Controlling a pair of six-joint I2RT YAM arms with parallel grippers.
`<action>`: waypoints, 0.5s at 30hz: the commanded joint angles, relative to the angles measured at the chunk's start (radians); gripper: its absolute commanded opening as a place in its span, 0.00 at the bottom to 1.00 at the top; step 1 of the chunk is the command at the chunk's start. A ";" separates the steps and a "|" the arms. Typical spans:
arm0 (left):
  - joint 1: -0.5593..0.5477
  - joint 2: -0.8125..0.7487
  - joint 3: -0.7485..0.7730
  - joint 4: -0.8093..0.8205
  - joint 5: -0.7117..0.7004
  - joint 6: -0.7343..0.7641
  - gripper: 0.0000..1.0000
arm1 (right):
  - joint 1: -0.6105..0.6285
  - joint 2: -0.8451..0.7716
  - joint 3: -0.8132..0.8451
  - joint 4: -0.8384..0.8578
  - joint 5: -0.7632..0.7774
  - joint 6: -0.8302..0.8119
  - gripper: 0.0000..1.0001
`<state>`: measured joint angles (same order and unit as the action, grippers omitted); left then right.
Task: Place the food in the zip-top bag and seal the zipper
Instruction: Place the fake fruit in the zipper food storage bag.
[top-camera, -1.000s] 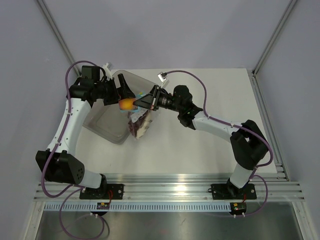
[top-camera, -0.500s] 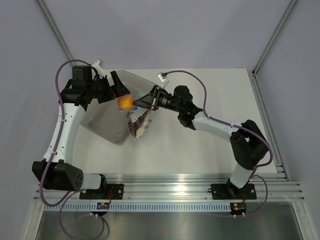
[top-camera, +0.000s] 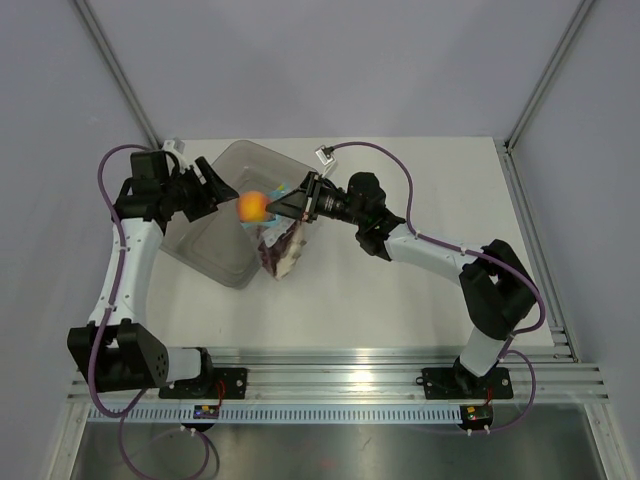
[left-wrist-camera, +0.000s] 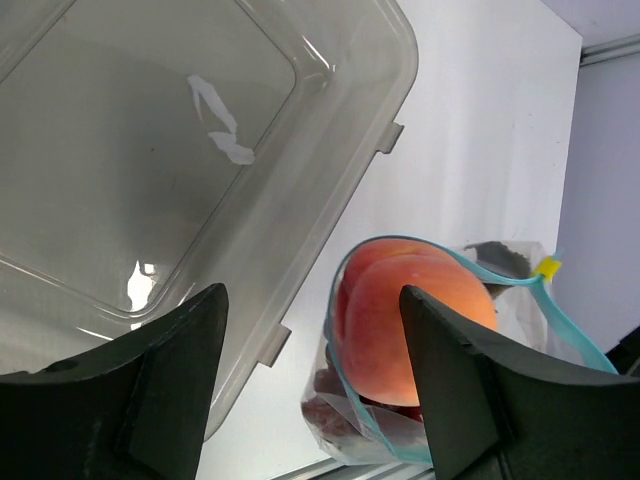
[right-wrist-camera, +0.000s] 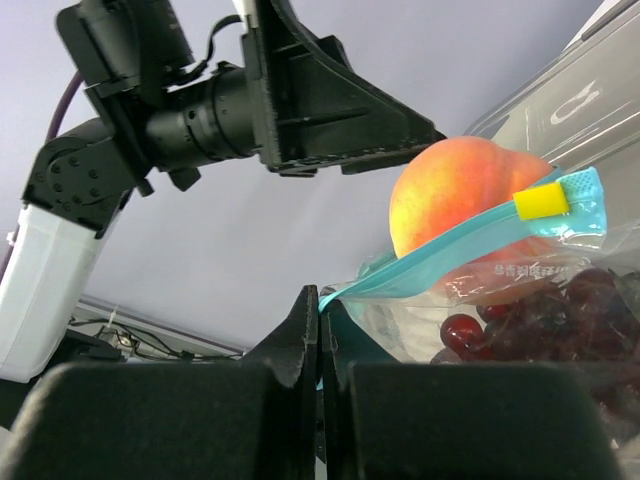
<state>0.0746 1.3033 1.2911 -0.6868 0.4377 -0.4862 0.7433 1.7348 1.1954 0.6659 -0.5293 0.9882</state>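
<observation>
- Right wrist view is showing the right gripper (right-wrist-camera: 319, 300) clenching the zipper (right-wrist-camera: 450, 250) edge of the zip-top bag (right-wrist-camera: 420, 310) and holding the mouth up.
- Peach (right-wrist-camera: 460, 200) is sitting in that mouth, only partly inside, above the grapes (right-wrist-camera: 540, 320).
- Left gripper (top-camera: 222, 192) is standing released and empty over the tray (top-camera: 205, 245), apart from the fruit.
- Judgement: the peach is needing a gentle push below the strip before any sealing. The right grip should be holding the mouth taut — otherwise the fruit is likely rolling out.
</observation>
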 joint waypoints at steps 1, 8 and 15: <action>0.007 -0.024 -0.041 0.104 0.062 -0.034 0.70 | 0.007 -0.023 0.012 0.109 -0.021 0.007 0.00; 0.005 -0.012 -0.079 0.156 0.154 -0.055 0.63 | 0.007 -0.015 0.020 0.120 -0.028 0.013 0.00; -0.002 -0.002 -0.114 0.213 0.269 -0.078 0.60 | 0.005 0.009 0.046 0.129 -0.041 0.021 0.00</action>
<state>0.0784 1.3037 1.1957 -0.5468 0.6041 -0.5426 0.7433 1.7378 1.1946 0.6704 -0.5449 0.9970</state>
